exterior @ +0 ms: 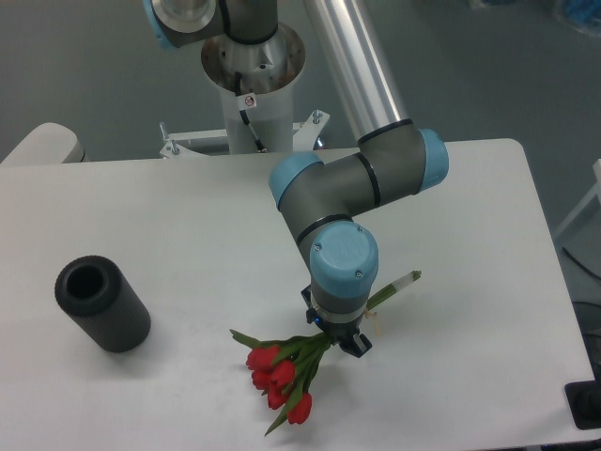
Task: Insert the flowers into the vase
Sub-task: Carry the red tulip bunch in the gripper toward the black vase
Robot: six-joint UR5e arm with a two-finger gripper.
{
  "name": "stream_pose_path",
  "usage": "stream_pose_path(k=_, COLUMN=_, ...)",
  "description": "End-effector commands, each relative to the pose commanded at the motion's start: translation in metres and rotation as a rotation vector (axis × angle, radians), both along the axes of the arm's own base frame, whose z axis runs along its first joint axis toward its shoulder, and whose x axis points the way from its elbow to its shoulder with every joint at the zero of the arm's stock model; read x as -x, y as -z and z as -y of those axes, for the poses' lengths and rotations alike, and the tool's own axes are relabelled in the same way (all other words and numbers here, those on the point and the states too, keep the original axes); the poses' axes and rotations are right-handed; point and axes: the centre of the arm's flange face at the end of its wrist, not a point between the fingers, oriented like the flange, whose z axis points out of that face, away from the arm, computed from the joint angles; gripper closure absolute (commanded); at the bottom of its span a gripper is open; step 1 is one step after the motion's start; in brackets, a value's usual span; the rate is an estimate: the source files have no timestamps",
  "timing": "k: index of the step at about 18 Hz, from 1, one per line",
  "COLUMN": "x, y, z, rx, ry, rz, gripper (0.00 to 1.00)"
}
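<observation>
Several red tulip flowers [280,378] with green leaves, pale stems.

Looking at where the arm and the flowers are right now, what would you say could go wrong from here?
The gripper sits over the flowers near mid-stem, so the heavy heads might droop or swing while carried. The vase has a narrow hole and stands far left; the stem ends could catch its thick rim.

Arm bent down, gripper [340,340] pointing downward (jaws hidden).
</observation>
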Motion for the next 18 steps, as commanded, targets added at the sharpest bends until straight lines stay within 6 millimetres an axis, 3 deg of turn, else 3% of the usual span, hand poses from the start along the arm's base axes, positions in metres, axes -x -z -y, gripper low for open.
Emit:
stream_pose_path(k=7, x=-0.001, y=0.0, z=-0.001, rx=0.0, ry=-0.003, rz=0.002, gripper=0.96)
stream_pose_path(k=14, x=-0.015, y=0.0, z=-0.007, rx=-0.011, ry=-0.055, rz=0.024, gripper=0.96)
stream_pose_path(k=18, x=-0.042, y=-0.007, z=-0.023, rx=-0.073, ry=-0.123, rz=0.082, gripper=0.97)
